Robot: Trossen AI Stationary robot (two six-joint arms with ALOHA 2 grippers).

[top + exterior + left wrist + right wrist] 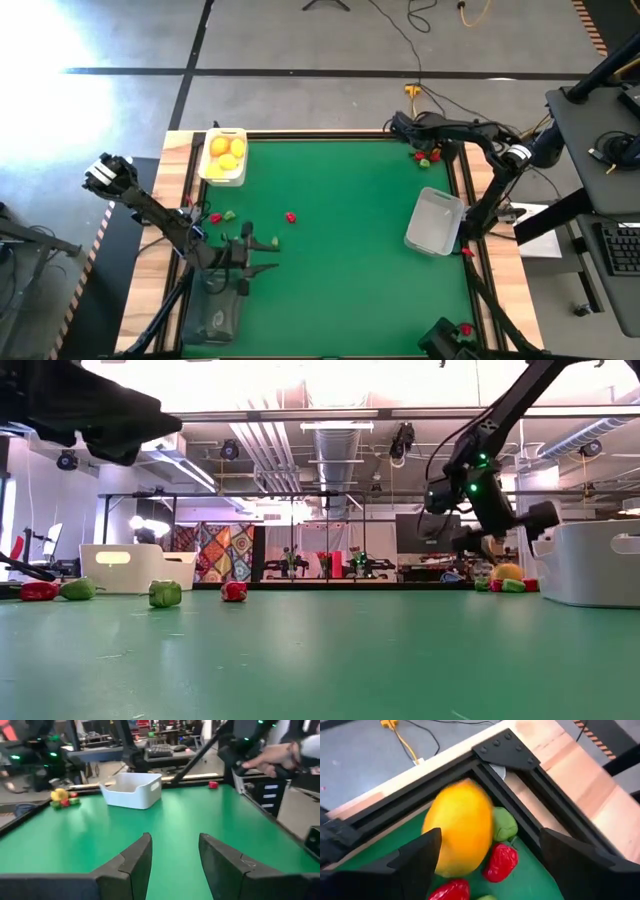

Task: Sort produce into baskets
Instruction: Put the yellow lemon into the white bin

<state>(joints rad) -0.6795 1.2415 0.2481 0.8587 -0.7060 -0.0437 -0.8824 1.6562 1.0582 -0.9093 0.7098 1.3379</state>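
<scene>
High view: right gripper (418, 143) reaches to far right corner of green table (340, 270), fingers spread wide above pile there, gripping nothing. Pile: one yellow fruit (460, 834), two red pieces (500, 861), one green piece (504, 824) clearly seen. Left gripper (262, 255) raised near table's left edge, fingers apart, empty. White basket (224, 156) at far left corner holds three yellow fruits. Grey-white basket (434, 222) by right edge. Dark basket (213, 318) at near left corner. Red piece (291, 216) lies loose mid-table.

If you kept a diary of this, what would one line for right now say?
right hand: open over yellow fruit, far corner | left hand: open, waiting near edge | white basket: holds yellow fruit
</scene>
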